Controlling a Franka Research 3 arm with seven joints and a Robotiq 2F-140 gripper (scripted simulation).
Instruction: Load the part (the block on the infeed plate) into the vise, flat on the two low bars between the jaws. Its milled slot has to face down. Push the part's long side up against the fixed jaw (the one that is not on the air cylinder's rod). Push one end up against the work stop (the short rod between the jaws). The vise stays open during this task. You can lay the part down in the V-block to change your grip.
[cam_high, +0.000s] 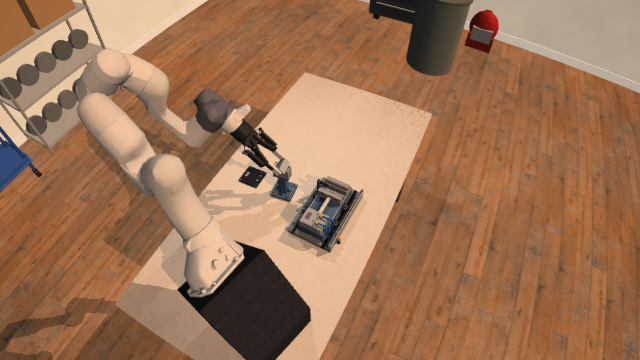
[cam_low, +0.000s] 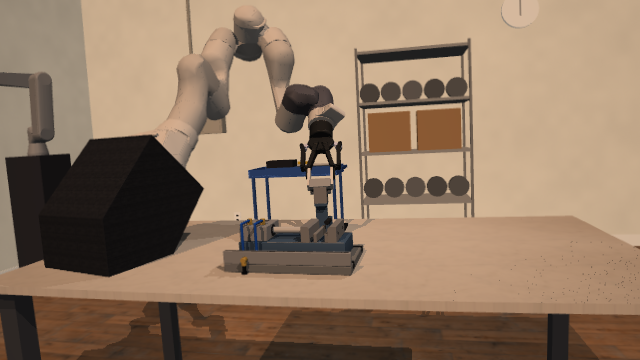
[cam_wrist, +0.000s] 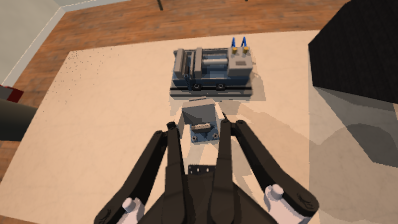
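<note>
The part (cam_high: 284, 165) (cam_low: 320, 183) (cam_wrist: 199, 114) is a grey block between the fingertips of my gripper (cam_high: 279, 163) (cam_low: 320, 177) (cam_wrist: 199, 110), which is shut on it. The part is right at the top of the V-block (cam_low: 321, 196), whose blue foot (cam_high: 287, 193) (cam_wrist: 212, 132) stands on the table. Whether the part rests in the V is hard to tell, and which way its slot faces does not show. The vise (cam_high: 312, 220) (cam_low: 295, 246) (cam_wrist: 215, 80) is open. Its fixed jaw (cam_low: 335, 231) (cam_wrist: 179, 62) and moving jaw (cam_low: 310, 231) (cam_wrist: 198, 62) stand apart with nothing laid between them but the work stop.
The black infeed plate (cam_high: 252, 176) lies bare beside the V-block, on the side away from the vise. Blue air hoses (cam_high: 327, 221) (cam_low: 242, 235) rise at the cylinder end of the vise. The black robot pedestal (cam_high: 260, 305) (cam_low: 120, 210) (cam_wrist: 355, 55) stands at the table's other end.
</note>
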